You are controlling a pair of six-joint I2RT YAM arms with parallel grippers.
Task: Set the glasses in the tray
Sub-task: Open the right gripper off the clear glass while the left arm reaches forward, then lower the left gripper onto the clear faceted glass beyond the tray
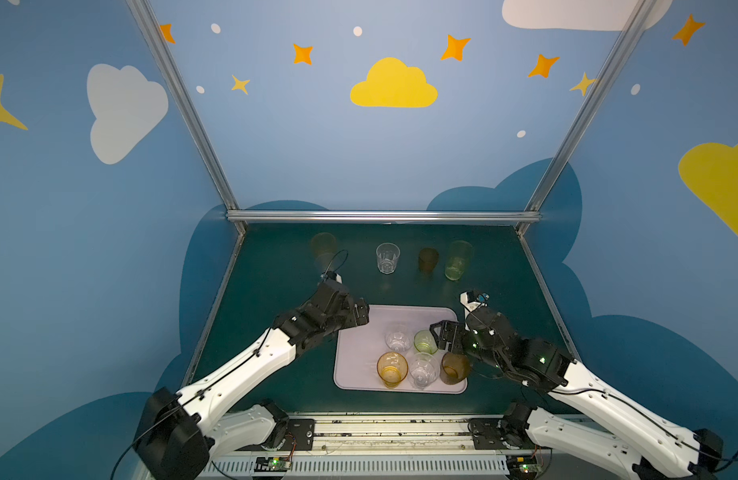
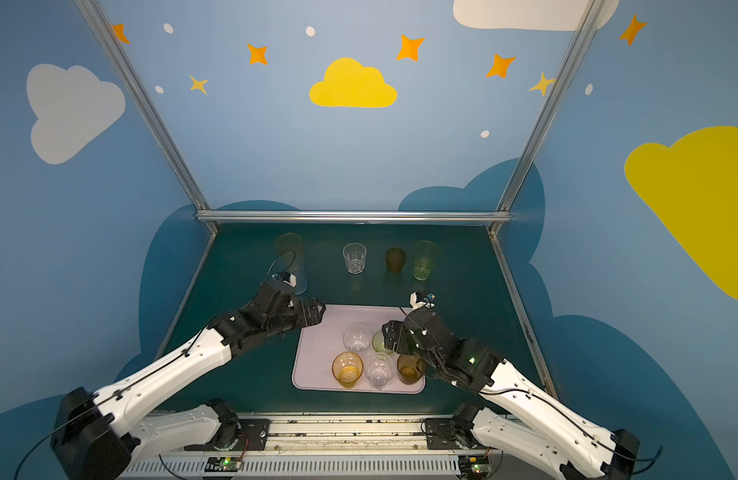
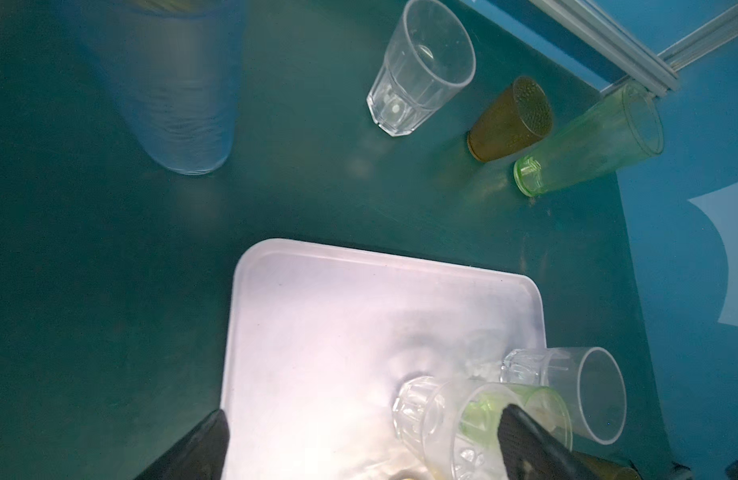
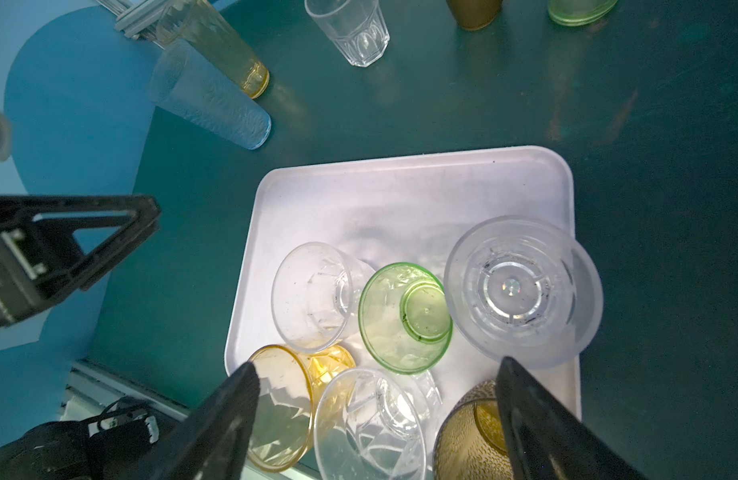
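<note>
The pale lilac tray lies at the table's near middle. Several short glasses stand in it: clear, green, amber, clear and brown. The right wrist view shows one more clear glass at the tray's right edge. My right gripper hangs open above these glasses, holding none. Over the tray's far left corner my left gripper is open and empty.
Along the back of the green table stand a tall orange glass, a tall blue glass partly behind the left wrist, a clear faceted glass, a brown glass and a tall green glass. Blue walls enclose the table.
</note>
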